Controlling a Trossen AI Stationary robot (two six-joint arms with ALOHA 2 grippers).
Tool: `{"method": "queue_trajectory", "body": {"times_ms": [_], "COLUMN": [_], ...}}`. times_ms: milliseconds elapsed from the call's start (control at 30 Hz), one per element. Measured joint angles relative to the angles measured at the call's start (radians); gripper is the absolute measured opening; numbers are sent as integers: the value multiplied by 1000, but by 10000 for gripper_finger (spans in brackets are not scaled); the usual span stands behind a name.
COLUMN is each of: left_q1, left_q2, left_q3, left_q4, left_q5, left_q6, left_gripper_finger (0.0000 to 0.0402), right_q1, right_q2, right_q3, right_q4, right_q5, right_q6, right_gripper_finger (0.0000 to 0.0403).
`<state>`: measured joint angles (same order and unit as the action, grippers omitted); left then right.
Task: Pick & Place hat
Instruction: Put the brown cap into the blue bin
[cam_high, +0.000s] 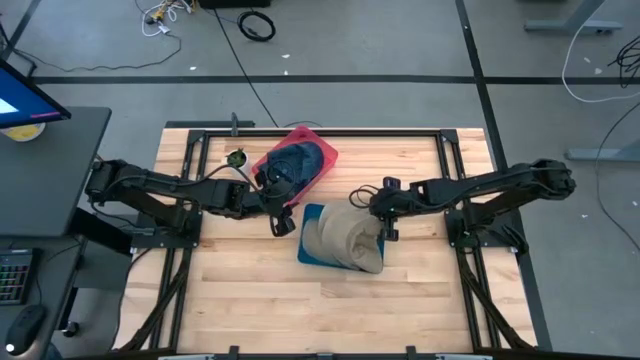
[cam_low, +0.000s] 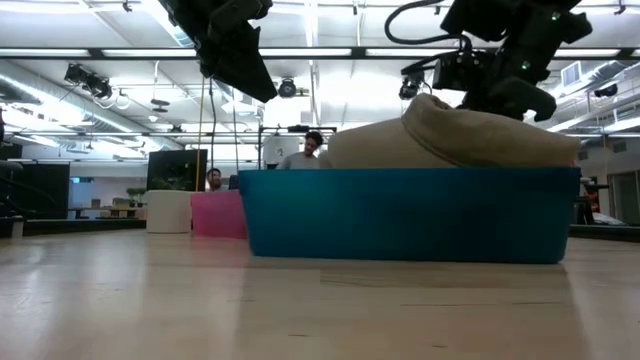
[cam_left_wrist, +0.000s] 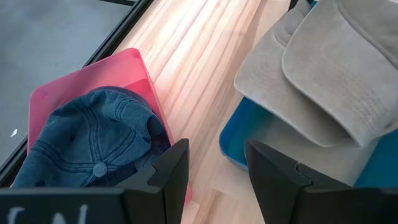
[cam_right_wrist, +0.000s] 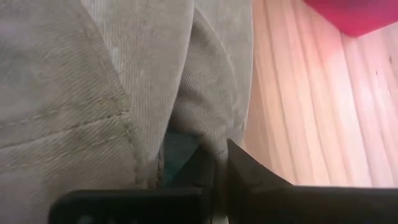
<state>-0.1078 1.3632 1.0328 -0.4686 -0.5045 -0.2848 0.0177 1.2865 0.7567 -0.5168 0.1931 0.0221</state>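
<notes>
A beige hat (cam_high: 345, 240) lies heaped in a blue bin (cam_low: 410, 215), rising above its rim. A dark blue cap (cam_left_wrist: 93, 146) rests crown up in a pink bin (cam_high: 300, 160) farther back and to the left. My right gripper (cam_right_wrist: 216, 165) is on the far right part of the beige hat, shut on its cloth. My left gripper (cam_left_wrist: 214, 174) hangs open above the table between the two bins and touches nothing. My right gripper pinches a raised fold of the beige hat's cloth (cam_right_wrist: 208, 134) between its two fingers, on the hat's far right part (cam_high: 368, 212). It comes slanting down from the table's right side. The hat lies in the blue bin, and its top (cam_low: 440, 110) bulges just under the gripper.
The pink bin (cam_low: 220, 213) stands close behind and left of the blue bin. A strip of bare wood (cam_left_wrist: 199, 74) runs between them. A black frame (cam_high: 320, 132) borders the table. People show in the room beyond the far edge.
</notes>
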Motion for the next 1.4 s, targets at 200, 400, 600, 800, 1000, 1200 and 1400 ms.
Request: {"method": "queue_trajectory", "body": {"times_ms": [200, 400, 600, 800, 1000, 1200, 1400], "left_q1": [0, 0, 0, 0, 0, 0, 0], "left_q2": [0, 0, 0, 0, 0, 0, 0], "left_q3": [0, 0, 0, 0, 0, 0, 0], "left_q4": [0, 0, 0, 0, 0, 0, 0], "left_q5": [0, 0, 0, 0, 0, 0, 0], "left_q6": [0, 0, 0, 0, 0, 3, 5], "left_gripper_finger": [165, 165, 165, 165, 165, 165, 165], "right_q1": [0, 0, 0, 0, 0, 49, 118], "right_q2": [-5, -5, -5, 2, 9, 8, 8], "right_q3": [0, 0, 0, 0, 0, 0, 0], "right_q4": [-5, -5, -5, -3, 13, 74, 78], "right_q5": [0, -13, -14, -15, -17, 24, 42], "right_q6": [2, 1, -4, -4, -20, -64, -15], "right_gripper_finger": [12, 26, 36, 47, 70, 14, 20]}}
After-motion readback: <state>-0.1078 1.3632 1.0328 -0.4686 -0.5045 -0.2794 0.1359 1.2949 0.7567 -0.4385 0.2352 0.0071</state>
